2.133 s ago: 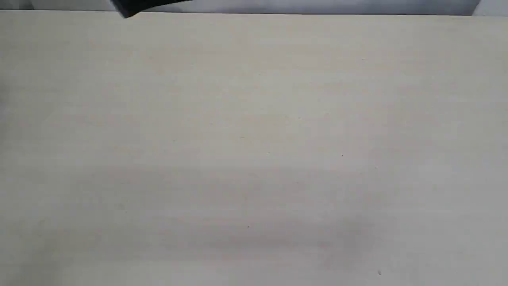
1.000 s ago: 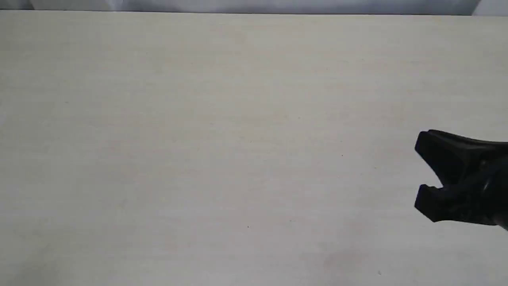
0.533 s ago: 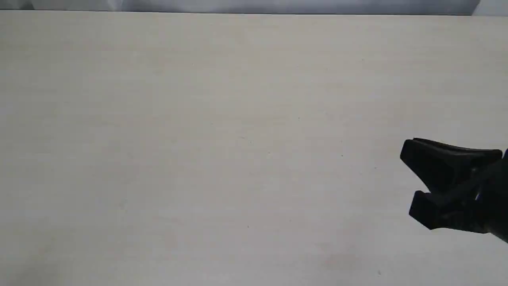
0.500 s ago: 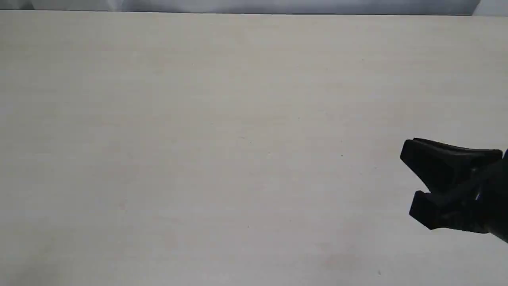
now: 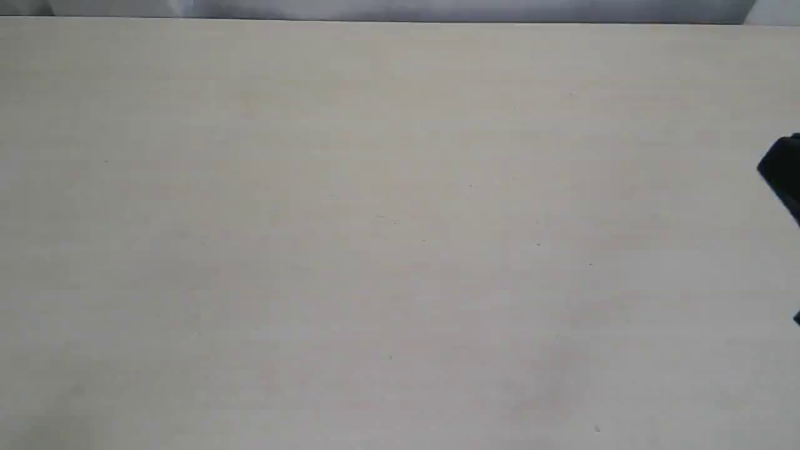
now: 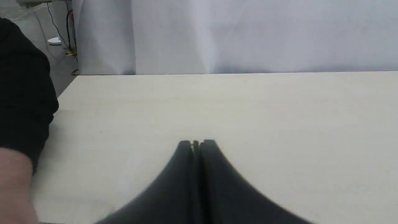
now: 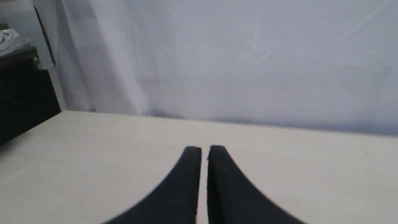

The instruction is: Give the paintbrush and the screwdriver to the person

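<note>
Right gripper (image 7: 204, 150) looks soft and smeary on its own wrist view, the fingers (image 7: 174, 193) blurring out toward the camera. In the exterior view it's nearly all chopped off by the right edge, with just a black chunk poking in over the worktop (image 5: 375, 219). The person (image 6: 18, 102) is cut by the left wrist view's edge too, only a dark sleeve and a fuzzy strip of bare forearm. No idea what the dark block (image 7: 21, 99) at the right wrist view's edge is, or the tiny white thing (image 6: 55, 40) on the floor.
</note>
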